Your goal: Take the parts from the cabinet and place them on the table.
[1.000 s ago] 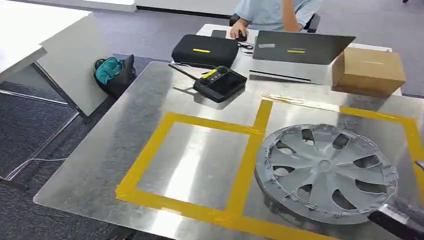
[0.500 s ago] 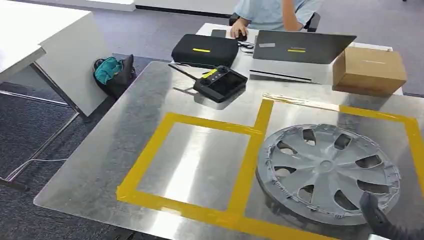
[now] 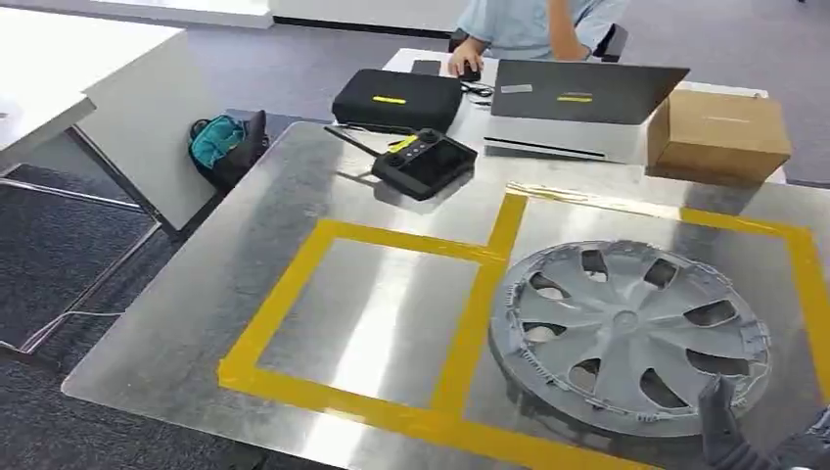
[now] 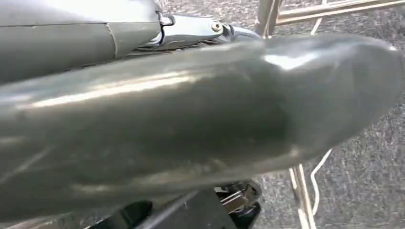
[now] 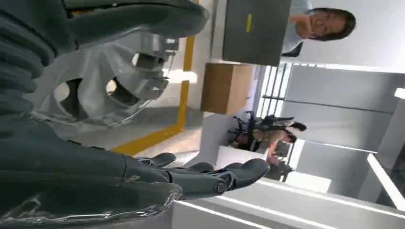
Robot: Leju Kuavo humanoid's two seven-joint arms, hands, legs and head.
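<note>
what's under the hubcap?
The hubcap lies on the metal table, inside the right yellow-taped box. Bare metal shows through its openings; the rest underneath is covered.

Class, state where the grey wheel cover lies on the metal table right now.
Head view: the wheel cover lies flat inside the right yellow-taped box, near the right hand.

Right hand (image 5: 95, 143): dark grey, glossy; ribbed cover at wrist like bellows; thick grey thumb (image 5: 138, 19), rounded tip; darker slim fingers (image 5: 224, 174) with segmented shells, small metal pin near one tip. Left hand (image 4: 191, 119): smooth, shiny grey casing, blurred close up; silver bracket with screw (image 4: 217, 26) behind it.
</note>
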